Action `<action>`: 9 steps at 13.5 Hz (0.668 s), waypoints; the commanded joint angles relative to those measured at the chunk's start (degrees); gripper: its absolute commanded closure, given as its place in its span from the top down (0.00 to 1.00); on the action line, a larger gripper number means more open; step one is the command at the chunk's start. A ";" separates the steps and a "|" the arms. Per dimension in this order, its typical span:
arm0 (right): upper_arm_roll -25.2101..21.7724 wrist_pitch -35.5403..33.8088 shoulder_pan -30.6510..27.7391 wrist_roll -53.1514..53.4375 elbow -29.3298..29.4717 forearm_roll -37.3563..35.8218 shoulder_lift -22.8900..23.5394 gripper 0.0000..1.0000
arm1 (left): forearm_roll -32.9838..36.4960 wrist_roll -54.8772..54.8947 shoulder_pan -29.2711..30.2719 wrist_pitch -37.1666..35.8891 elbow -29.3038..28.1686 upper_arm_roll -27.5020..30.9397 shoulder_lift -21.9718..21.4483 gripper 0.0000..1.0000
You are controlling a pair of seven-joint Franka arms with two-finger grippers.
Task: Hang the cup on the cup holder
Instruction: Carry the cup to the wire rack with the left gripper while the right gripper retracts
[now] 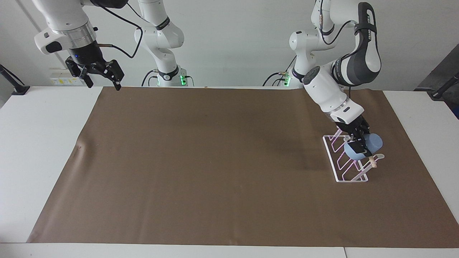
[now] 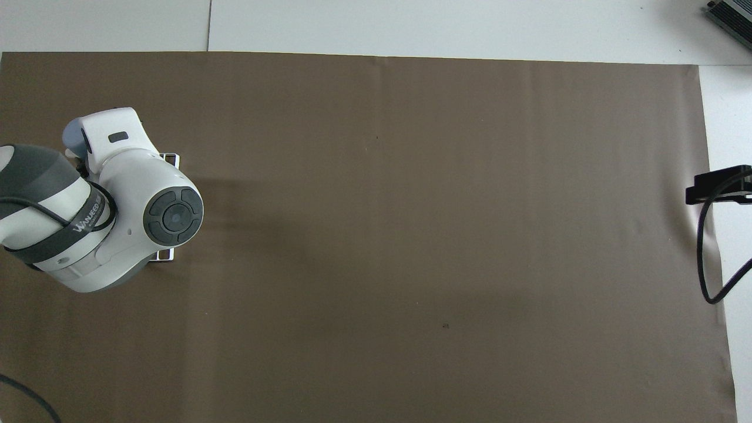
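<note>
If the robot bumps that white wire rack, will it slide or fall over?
The cup holder is thin open wire, so it is probably light and could slide on the smooth brown paper. Its flat rectangular base is wide and low, so tipping seems less likely. The left gripper is pressing the cup onto it, which may nudge it.
</note>
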 commanded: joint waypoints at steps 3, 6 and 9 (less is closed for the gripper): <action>-1.47 0.26 0.15 0.73 1.54 -0.25 1.81 1.00 | 3.15 -3.81 -0.22 0.02 0.18 0.08 1.07 0.32; -1.04 -0.26 0.77 4.67 0.58 0.80 1.11 1.00 | 2.80 -3.46 -0.39 -1.74 0.53 -0.18 1.07 0.93; -0.68 -0.79 1.03 3.90 -0.38 0.37 0.67 1.00 | 2.63 -2.85 -1.54 -2.71 0.70 -0.27 0.54 1.00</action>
